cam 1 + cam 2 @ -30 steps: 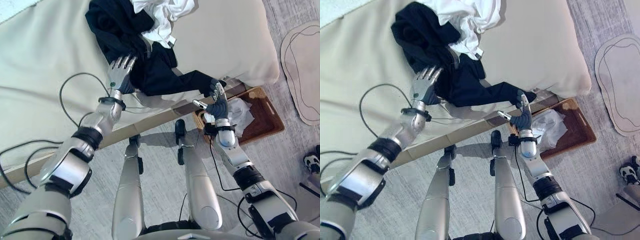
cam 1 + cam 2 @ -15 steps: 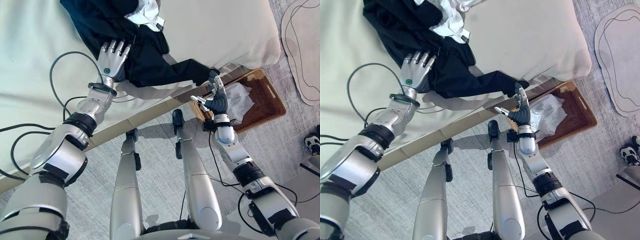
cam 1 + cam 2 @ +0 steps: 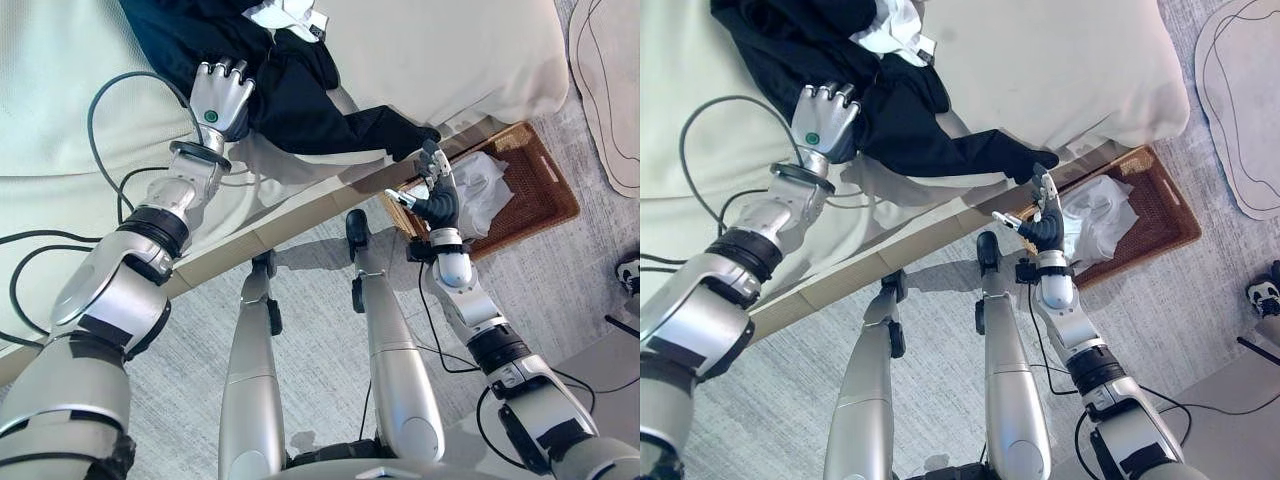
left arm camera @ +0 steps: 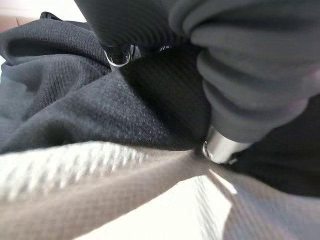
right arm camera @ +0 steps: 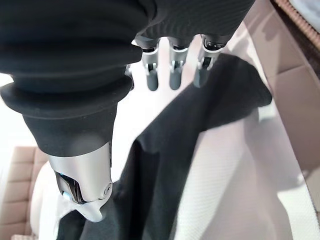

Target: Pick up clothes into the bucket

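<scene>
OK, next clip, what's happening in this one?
The robot is collecting clothes from a bed. Its left hand lies on a dark garment, fingers bent into the cloth. The right hand, fingers straight, is at the garment's trailing end by the bed's edge, holding nothing. A wicker basket on the floor beside the bed holds a white cloth. The dark garment isn't in the basket yet.

Black garment [image 3: 300,100]: plain black throughout, knit texture visible in the left wrist view. White garment [image 3: 285,14]: plain white, no print discernible. Bed [image 3: 450,50]: cream cover with a fine woven texture; the frame edge is tan. Basket [image 3: 545,200]: brown wicker, holding a white cloth [image 3: 480,190] (crumpled, unpatterned). Floor [image 3: 320,400]: mottled grey carpet. Mat [image 3: 610,80]: beige with thin dark outlines. Left hand: silver. Right hand: black with silver fingers.
</scene>
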`<state>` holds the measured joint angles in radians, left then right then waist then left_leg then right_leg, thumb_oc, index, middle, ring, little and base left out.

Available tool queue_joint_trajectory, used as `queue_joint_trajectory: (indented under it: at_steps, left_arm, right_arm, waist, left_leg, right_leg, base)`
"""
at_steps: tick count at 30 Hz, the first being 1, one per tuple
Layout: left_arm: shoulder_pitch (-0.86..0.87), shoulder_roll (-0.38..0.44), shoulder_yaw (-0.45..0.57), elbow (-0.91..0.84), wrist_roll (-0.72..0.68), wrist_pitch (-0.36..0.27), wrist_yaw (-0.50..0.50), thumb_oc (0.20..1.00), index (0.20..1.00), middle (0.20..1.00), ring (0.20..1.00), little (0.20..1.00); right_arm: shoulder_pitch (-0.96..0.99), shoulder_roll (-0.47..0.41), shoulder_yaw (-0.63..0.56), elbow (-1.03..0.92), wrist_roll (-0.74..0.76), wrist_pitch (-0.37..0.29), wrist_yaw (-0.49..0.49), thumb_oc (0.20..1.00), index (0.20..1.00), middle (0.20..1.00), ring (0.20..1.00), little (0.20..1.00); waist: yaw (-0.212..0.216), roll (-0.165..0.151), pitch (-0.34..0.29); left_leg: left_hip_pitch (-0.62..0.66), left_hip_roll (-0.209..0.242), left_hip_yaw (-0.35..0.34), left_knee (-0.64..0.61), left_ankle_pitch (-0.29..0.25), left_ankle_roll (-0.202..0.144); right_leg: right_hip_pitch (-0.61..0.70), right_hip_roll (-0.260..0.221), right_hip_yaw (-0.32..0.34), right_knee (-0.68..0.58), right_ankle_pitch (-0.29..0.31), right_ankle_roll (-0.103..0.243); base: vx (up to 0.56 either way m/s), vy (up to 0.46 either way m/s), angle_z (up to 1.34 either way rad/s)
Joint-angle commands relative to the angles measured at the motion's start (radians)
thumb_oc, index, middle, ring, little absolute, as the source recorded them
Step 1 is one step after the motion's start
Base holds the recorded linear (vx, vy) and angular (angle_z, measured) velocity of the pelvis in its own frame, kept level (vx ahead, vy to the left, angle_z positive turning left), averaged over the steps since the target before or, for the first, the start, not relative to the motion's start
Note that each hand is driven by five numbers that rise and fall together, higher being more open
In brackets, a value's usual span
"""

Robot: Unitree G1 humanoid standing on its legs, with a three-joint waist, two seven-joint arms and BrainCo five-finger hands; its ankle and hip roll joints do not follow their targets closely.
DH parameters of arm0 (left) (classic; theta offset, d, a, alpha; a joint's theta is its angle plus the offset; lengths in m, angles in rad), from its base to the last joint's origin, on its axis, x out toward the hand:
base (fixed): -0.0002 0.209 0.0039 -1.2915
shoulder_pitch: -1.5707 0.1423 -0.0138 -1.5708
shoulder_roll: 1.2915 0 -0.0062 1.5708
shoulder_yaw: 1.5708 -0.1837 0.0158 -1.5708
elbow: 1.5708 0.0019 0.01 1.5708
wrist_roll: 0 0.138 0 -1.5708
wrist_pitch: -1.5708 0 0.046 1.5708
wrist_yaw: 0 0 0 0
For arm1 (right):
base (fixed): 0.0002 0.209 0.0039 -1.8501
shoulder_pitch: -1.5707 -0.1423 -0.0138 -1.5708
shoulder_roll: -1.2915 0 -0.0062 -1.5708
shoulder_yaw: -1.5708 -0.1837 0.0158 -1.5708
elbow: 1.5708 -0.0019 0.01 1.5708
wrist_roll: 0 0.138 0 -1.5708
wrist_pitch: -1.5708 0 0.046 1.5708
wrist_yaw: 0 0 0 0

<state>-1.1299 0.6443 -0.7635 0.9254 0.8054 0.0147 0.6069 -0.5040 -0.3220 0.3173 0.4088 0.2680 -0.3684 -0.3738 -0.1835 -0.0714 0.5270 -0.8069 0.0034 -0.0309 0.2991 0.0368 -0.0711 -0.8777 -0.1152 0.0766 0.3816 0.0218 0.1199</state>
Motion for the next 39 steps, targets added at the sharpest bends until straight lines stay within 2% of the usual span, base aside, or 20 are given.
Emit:
queue_joint_trajectory:
  at_steps: [1, 7, 10, 12, 13, 14, 17, 18, 28, 39]
  left_arm:
    - [0.092, -0.036, 0.043, 0.039, -0.018, -0.027, -0.063, 0.2, 0.2, 0.2, 0.2, 0.2]
    - [0.27, -0.05, 0.18, -0.063, -0.092, -0.055, -0.013, 0.2, 0.2, 0.2, 0.2, 0.2]
    - [0.329, -0.056, 0.214, -0.115, -0.103, -0.069, -0.007, 0.2, 0.2, 0.2, 0.2, 0.2]
    - [0.436, -0.066, 0.262, -0.213, -0.118, -0.106, -0.007, 0.2, 0.2, 0.2, 0.2, 0.2]
    - [0.437, -0.065, 0.263, -0.215, -0.117, -0.106, -0.008, 0.2, 0.2, 0.2, 0.2, 0.2]
    - [0.509, -0.076, 0.291, -0.298, -0.132, -0.129, -0.02, 0.2, 0.2, 0.2, 0.2, 0.2]
    - [0.571, -0.083, 0.313, -0.363, -0.141, -0.157, -0.029, 0.2, 0.2, 0.2, 0.2, 0.2]
    - [0.627, -0.096, 0.333, -0.42, -0.163, -0.19, -0.047, 0.2, 0.2, 0.2, 0.2, 0.2]
    - [0.825, -0.114, 0.377, -0.61, -0.262, -0.292, -0.129, 0.2, 0.2, 0.2, 0.2, 0.2]
    - [0.959, -0.095, 0.411, -0.791, -0.386, -0.372, -0.239, 0.2, 0.2, 0.2, 0.2, 0.2]
  right_arm:
    - [0.029, -0.012, -0.03, -0.058, 0.021, -0.045, 0.014, 1.0, 1.0, 1.0, 1.0, 1.0]
    - [0.067, -0.021, -0.053, -0.054, -0.011, -0.031, 0.011, 1.0, 1.0, 1.0, 1.0, 1.0]
    - [0.079, -0.02, -0.066, -0.045, 0.0, -0.029, 0.019, 1.0, 1.0, 1.0, 1.0, 1.0]
    - [0.101, -0.023, -0.082, -0.03, -0.007, -0.015, 0.024, 1.0, 1.0, 1.0, 1.0, 1.0]
    - [0.102, -0.023, -0.081, -0.031, -0.007, -0.015, 0.024, 1.0, 1.0, 1.0, 1.0, 1.0]
    - [0.118, -0.022, -0.096, -0.023, -0.008, -0.01, 0.027, 1.0, 1.0, 1.0, 1.0, 1.0]
    - [0.125, -0.023, -0.109, -0.011, -0.02, -0.001, 0.026, 1.0, 1.0, 1.0, 1.0, 1.0]
    - [0.132, -0.018, -0.12, 0.013, -0.025, 0.006, 0.027, 1.0, 1.0, 1.0, 1.0, 1.0]
    - [0.112, -0.009, -0.131, 0.069, -0.039, 0.027, 0.04, 1.0, 1.0, 1.0, 1.0, 1.0]
    - [0.124, 0.004, -0.13, 0.115, -0.06, 0.043, 0.052, 1.0, 1.0, 1.0, 1.0, 1.0]
  waist:
    - [-0.01, -0.014, -0.007]
    - [0.021, -0.012, -0.007]
    - [0.031, -0.011, -0.007]
    - [0.056, -0.001, -0.024]
    - [0.054, -0.003, -0.025]
    - [0.071, 0.005, -0.039]
    - [0.083, 0.01, -0.059]
    - [0.097, 0.014, -0.077]
    - [0.15, 0.02, -0.168]
    - [0.175, 0.024, -0.229]
  left_leg:
    - [0.034, -0.017, 0.034, 0.109, -0.093, 0.031]
    - [0.168, -0.02, 0.033, 0.053, -0.086, 0.025]
    - [0.215, -0.023, 0.028, 0.026, -0.075, 0.023]
    - [0.286, -0.024, 0.022, -0.006, -0.078, 0.022]
    - [0.286, -0.027, 0.022, -0.011, -0.07, 0.022]
    - [0.328, -0.026, 0.017, -0.028, -0.076, 0.022]
    - [0.366, -0.031, 0.011, -0.053, -0.067, 0.023]
    - [0.403, -0.033, 0.005, -0.073, -0.066, 0.025]
    - [0.531, -0.035, -0.021, -0.144, -0.063, 0.03]
    - [0.591, -0.036, -0.034, -0.155, -0.076, 0.034]
  right_leg:
    - [0.081, -0.015, -0.039, -0.101, 0.089, 0.03]
    - [0.226, -0.029, -0.053, -0.154, 0.093, 0.033]
    - [0.275, -0.038, -0.062, -0.175, 0.1, 0.034]
    - [0.353, -0.043, -0.07, -0.205, 0.095, 0.035]
    - [0.353, -0.045, -0.07, -0.209, 0.101, 0.035]
    - [0.396, -0.05, -0.082, -0.224, 0.096, 0.036]
    - [0.44, -0.058, -0.094, -0.248, 0.103, 0.038]
    - [0.479, -0.063, -0.103, -0.268, 0.103, 0.038]
    - [0.62, -0.063, -0.141, -0.343, 0.108, 0.039]
    - [0.69, -0.057, -0.161, -0.365, 0.093, 0.034]
  base:
    - [0.0, 0.0, 0.0]
    - [0.0, 0.0, 0.0]
    - [0.04, -0.009, 0.01]
    - [0.07, -0.009, 0.06]
    - [0.12, -0.015, 0.06]
    - [0.05, -0.008, 0.03]
    - [0.08, -0.002, 0.04]
    - [0.06, -0.009, 0.11]
    - [0.07, -0.01, 0.17]
    - [0.05, -0.007, 0.03]
